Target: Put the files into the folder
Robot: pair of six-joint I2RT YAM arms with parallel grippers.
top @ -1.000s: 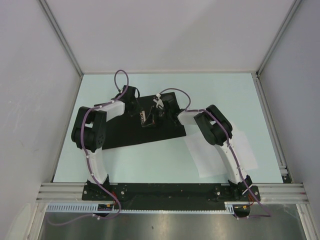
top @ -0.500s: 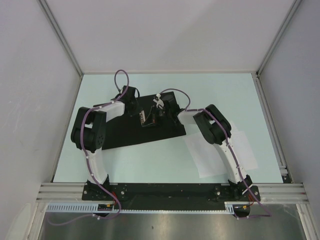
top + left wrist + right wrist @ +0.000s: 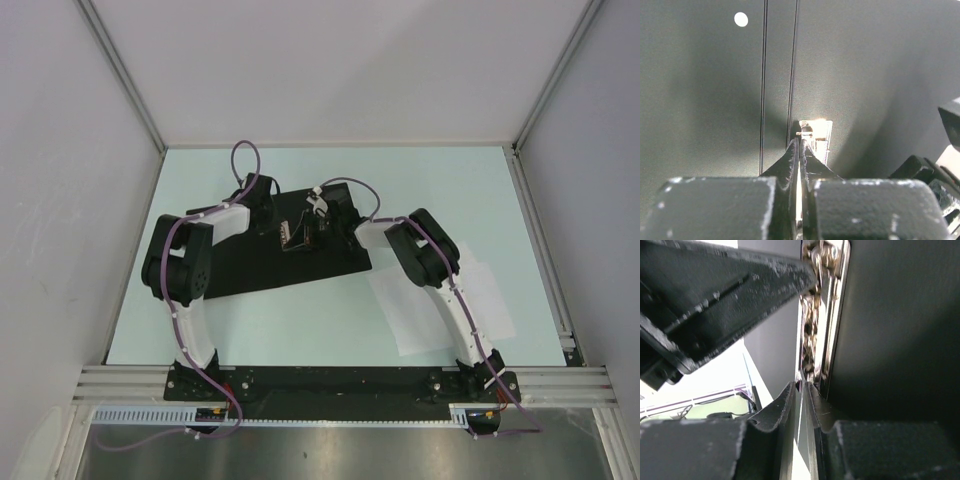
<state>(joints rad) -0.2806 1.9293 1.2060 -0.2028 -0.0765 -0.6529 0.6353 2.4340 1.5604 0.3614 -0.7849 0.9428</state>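
The folder (image 3: 250, 268) lies open on the table with its black inside up. Its metal clip (image 3: 292, 236) sits near the middle and also shows in the left wrist view (image 3: 812, 134) and in the right wrist view (image 3: 820, 315). My left gripper (image 3: 276, 222) reaches the clip from the left, its jaws shut on a thin bright metal part of it (image 3: 799, 145). My right gripper (image 3: 316, 228) meets the clip from the right, its jaws shut on a thin plate of it (image 3: 801, 390). The files (image 3: 440, 305), white sheets, lie on the table to the right, partly under my right arm.
Grey walls enclose the pale green table (image 3: 430, 190) on three sides. The arms' base rail (image 3: 340, 382) runs along the near edge. The left gripper's body (image 3: 715, 300) fills the upper left of the right wrist view, close to the right fingers.
Both grippers have stayed at the clip. The right arm's elbow has shifted slightly left and away. The folder and the files have not moved.
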